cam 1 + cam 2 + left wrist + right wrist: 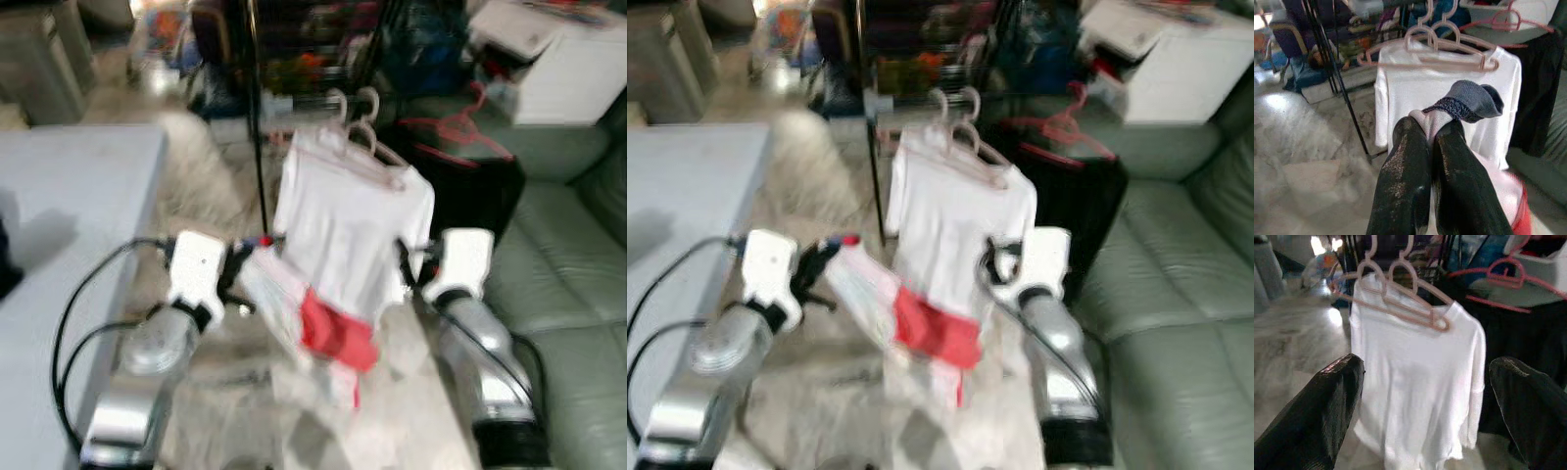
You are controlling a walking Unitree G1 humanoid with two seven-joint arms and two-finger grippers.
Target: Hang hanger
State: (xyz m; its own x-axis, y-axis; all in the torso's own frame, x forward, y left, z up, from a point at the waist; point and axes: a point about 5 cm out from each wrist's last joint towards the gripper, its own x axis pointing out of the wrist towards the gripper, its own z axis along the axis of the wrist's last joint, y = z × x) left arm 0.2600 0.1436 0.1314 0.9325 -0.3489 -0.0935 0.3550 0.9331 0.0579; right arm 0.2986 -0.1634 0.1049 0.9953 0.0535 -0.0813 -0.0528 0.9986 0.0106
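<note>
Hanger — white shirt beside black rack

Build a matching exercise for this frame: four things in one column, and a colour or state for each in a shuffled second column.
1. left gripper
2. right gripper
3. shirt
4. sofa

a. pale green
b. open
c. white, on pink hangers
d. shut on a white and red garment

Pairs: 1-d, 2-b, 3-c, 4-a
</note>
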